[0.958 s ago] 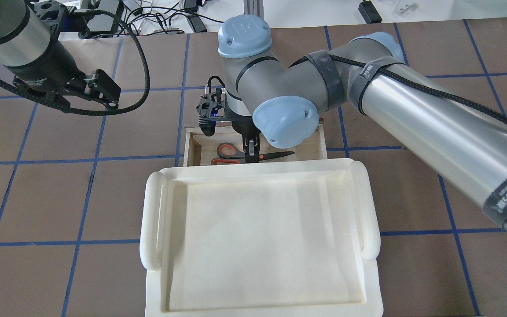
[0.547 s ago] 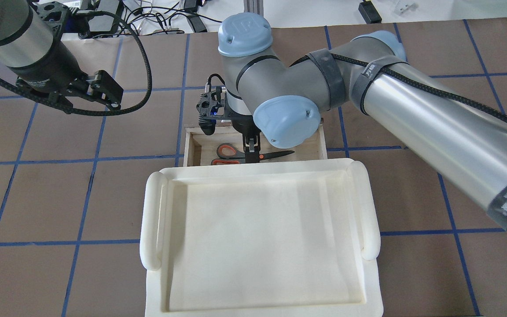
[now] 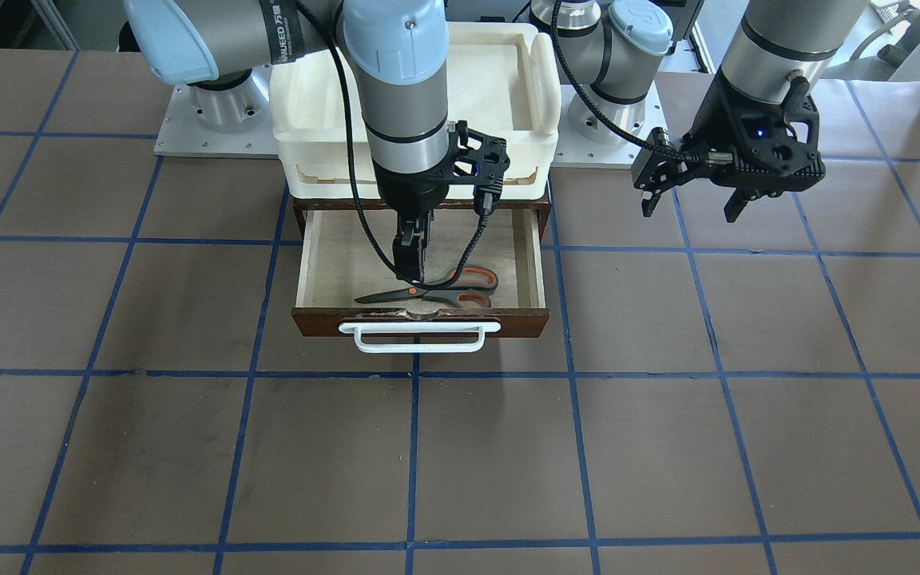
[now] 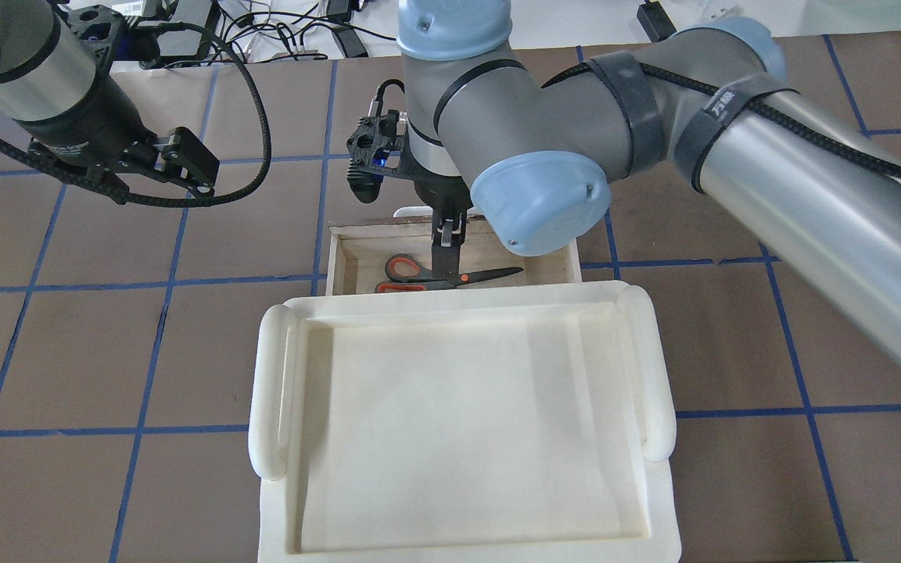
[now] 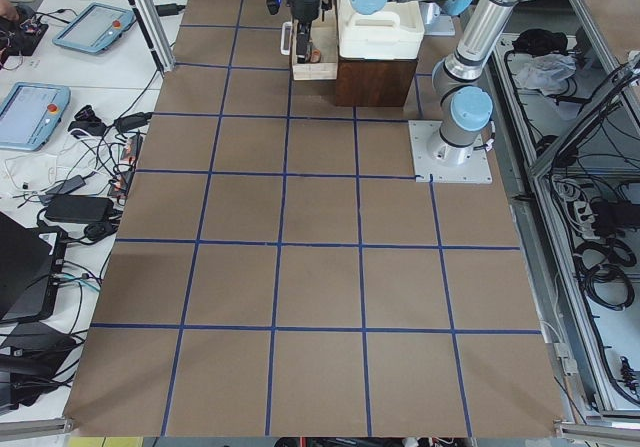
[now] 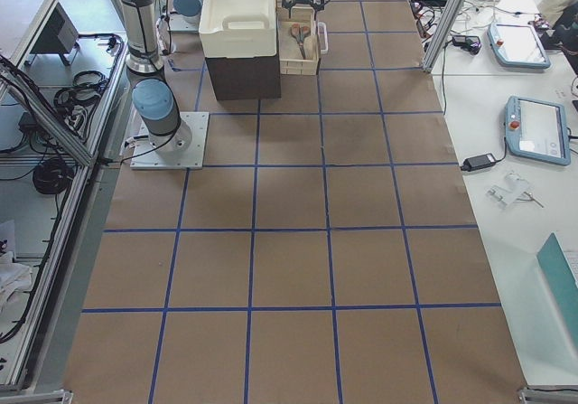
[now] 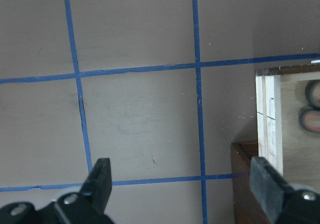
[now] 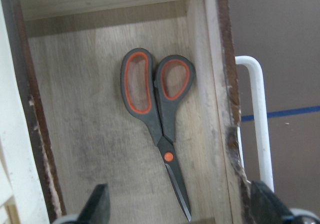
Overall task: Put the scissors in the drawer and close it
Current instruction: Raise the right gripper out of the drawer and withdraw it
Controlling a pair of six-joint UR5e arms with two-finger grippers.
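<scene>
The scissors (image 3: 444, 295) lie flat on the floor of the open drawer (image 3: 508, 323), handles toward the robot's left, blades toward its right. They also show in the overhead view (image 4: 450, 275) and the right wrist view (image 8: 160, 114). My right gripper (image 3: 414, 275) hangs open just above the scissors' middle and holds nothing; in the right wrist view (image 8: 182, 211) its fingers stand wide apart either side of the blades. The drawer's white bar handle (image 3: 420, 335) is at its front. My left gripper (image 3: 690, 209) is open and empty above bare table, left of the drawer (image 7: 267, 114).
Stacked cream-white trays (image 3: 300, 104) sit on the dark cabinet behind the drawer; the top tray (image 4: 271, 391) hides most of the drawer from overhead. The brown table with blue grid lines (image 3: 572, 447) stretches out in front of the handle.
My right arm has risen and its gripper has lifted off the scissors, which stay on the drawer floor. The left gripper has barely moved.
</scene>
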